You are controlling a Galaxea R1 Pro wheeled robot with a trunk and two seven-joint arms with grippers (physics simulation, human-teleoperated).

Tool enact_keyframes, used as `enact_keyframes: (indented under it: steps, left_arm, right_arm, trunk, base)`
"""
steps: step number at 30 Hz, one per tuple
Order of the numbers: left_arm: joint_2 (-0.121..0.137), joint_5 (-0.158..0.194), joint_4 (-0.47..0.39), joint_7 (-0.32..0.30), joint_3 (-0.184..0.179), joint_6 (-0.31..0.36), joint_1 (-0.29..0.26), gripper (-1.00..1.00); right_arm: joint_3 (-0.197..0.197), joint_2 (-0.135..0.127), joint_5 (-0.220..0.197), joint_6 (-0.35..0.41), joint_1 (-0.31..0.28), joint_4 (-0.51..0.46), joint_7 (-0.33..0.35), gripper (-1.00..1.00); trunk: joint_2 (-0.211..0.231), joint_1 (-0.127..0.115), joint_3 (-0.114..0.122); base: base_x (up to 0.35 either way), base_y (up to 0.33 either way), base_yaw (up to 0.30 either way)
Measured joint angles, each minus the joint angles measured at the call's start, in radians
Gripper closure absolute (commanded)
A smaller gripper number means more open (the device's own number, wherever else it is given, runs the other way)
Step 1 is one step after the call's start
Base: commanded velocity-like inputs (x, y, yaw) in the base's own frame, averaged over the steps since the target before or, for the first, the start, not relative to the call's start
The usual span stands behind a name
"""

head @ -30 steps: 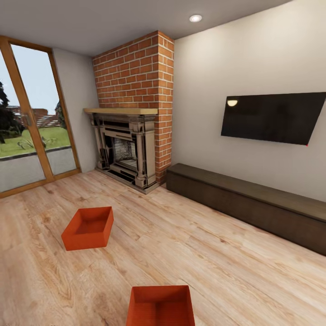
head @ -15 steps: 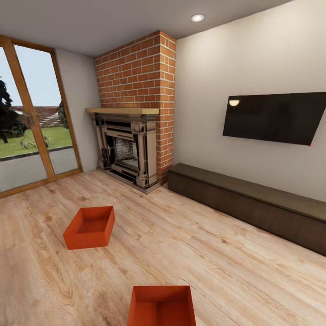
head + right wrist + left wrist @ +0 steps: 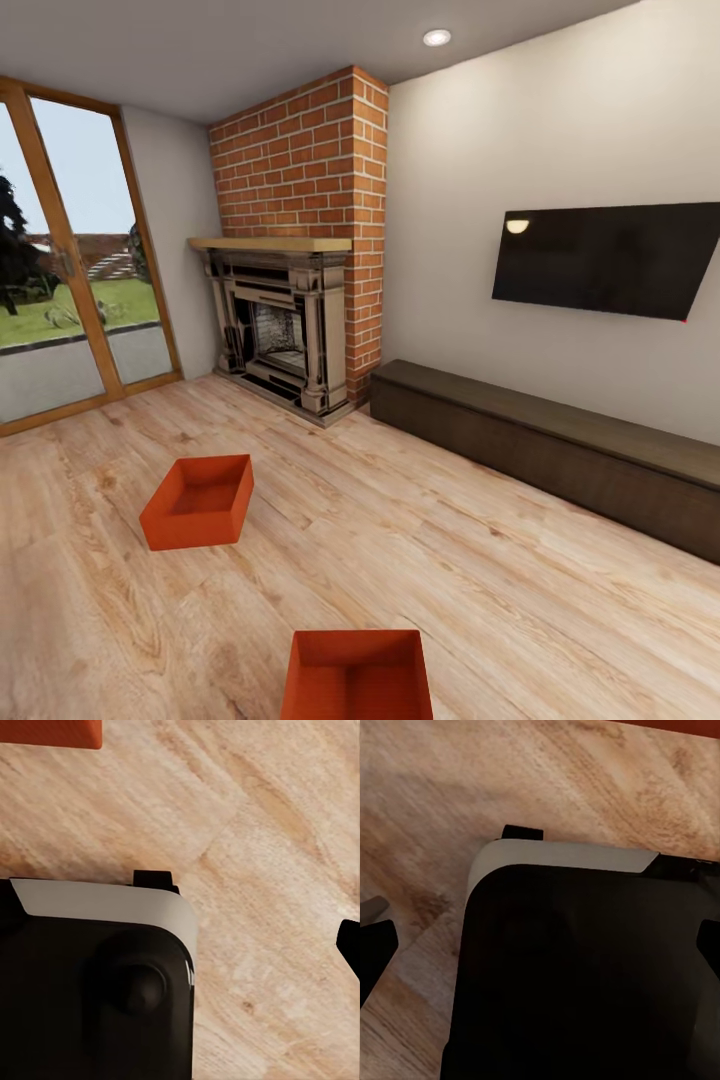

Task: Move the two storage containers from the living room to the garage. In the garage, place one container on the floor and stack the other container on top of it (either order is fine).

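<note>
Two storage containers are seen on the wood-plank floor (image 3: 520, 600) of the living room: one (image 3: 198, 502) near the fireplace (image 3: 275, 330), one (image 3: 357, 675) closer. They are judged stiff and light, best held by a wall rim. Both grippers are open.

No readable text, labels, brands, numbers or signs anywhere. Wall-mounted TV (image 3: 605, 258) screen dark, blank. Two orange-red storage containers (image 3: 198, 502) plain-walled, unmarked. Brick fireplace (image 3: 290, 240) and low dark cabinet (image 3: 560, 455) carry no lettering.
</note>
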Motion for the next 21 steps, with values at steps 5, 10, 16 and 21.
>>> enact_keyframes:
  steps: [5, 10, 16, 21]
  left_arm:
    - [0.0, 0.0, 0.0, 0.0, 0.0, 0.0, 0.0, -1.0]
    - [0.0, 0.0, 0.0, 0.0, 0.0, 0.0, 0.0, -1.0]
    - [0.0, -0.001, 0.0, 0.0, 0.0, 0.0, 0.0, -1.0]
    - [0.0, -0.001, 0.0, 0.0, 0.0, 0.0, 0.0, -1.0]
  right_arm:
    - [0.0, 0.0, 0.0, -0.002, 0.0, 0.0, 0.0, -1.0]
    - [0.0, 0.0, -0.001, -0.001, 0.0, 0.0, 0.0, -1.0]
    - [0.0, 0.0, -0.001, 0.0, 0.0, 0.0, 0.0, -1.0]
    - [0.0, -0.003, 0.0, 0.0, 0.0, 0.0, 0.001, -1.0]
  trunk:
    - [0.0, 0.0, -0.001]
    - [0.0, 0.0, -0.001]
    - [0.0, 0.0, -0.005]
    - [0.0, 0.0, -0.012]
  base:
    - [0.0, 0.0, 0.0]
    - [0.0, 0.0, 0.0]
    - [0.0, 0.0, 0.0]
    - [0.0, 0.0, 0.0]
